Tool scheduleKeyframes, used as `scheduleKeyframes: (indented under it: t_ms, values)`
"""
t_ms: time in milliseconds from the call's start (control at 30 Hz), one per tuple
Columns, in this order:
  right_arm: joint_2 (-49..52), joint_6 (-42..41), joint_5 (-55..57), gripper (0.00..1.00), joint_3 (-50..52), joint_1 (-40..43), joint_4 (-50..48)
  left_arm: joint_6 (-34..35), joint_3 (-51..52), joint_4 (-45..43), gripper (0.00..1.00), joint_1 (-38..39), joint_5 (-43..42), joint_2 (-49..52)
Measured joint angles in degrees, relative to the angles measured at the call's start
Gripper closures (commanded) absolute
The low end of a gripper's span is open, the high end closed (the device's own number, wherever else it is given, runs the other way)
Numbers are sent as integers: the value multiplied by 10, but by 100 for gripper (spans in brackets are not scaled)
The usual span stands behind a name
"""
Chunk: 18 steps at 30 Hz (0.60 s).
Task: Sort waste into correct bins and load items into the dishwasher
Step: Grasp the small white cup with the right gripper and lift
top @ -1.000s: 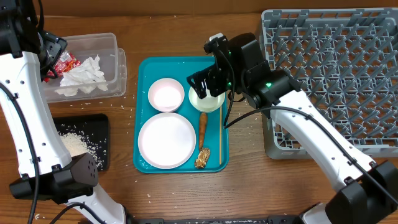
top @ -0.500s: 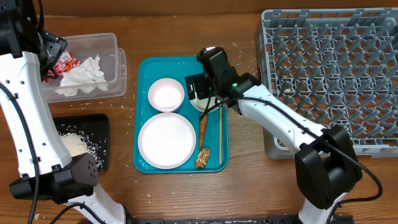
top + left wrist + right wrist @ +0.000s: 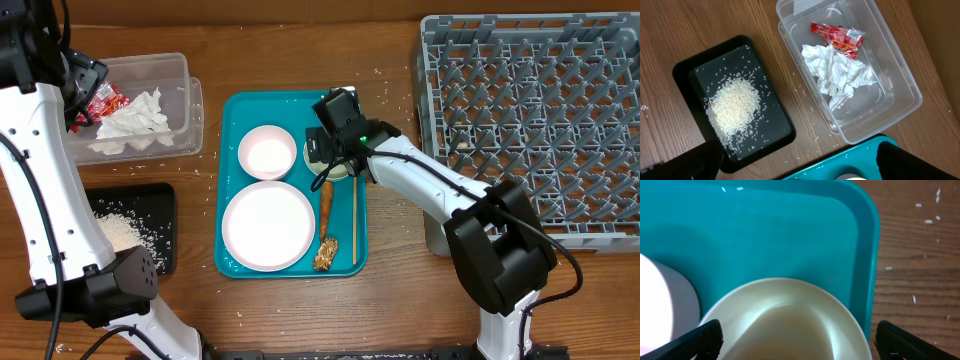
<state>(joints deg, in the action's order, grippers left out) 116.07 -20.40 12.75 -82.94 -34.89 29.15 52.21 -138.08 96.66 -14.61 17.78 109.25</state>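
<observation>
The right gripper [image 3: 800, 336] is held low over the little bowl [image 3: 785, 315] on the blue-green tray [image 3: 790, 225]. In the right wrist view its two dark fingers are seen spread wide, one on each side of the bowl. Nothing is gripped yet. The bowl is seen between the fingers, with its far rim showing and its near part cut off by the picture edge. The bowl is round, so no side is longer than another. It can be pinched from any side, but a rim is judged the best place.

A second bowl [image 3: 267, 152] is found just to the left, so little room is left on that side. The dish rack [image 3: 530, 120] is placed to the right, next to the tray.

The left gripper [image 3: 802, 160] is also opened wide, with nothing in it. It is held far off to the left, above the clear tub [image 3: 900, 105] and the black tray [image 3: 685, 65]. So the bowl is much nearer to the right arm.
</observation>
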Motion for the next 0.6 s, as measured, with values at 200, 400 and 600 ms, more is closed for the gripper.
scheduleKeyframes:
  t_ms: [200, 400, 600]
  values:
    - [0, -16, -1, 11, 0, 0, 19, 0, 0, 0, 0, 0, 0, 0]
    - [0, -21, -14, 18, -2, 0, 20, 0, 0, 0, 0, 0, 0, 0]
    - [0, -27, -31, 32, -16, 0, 52, 0, 0, 0, 0, 0, 0, 0]
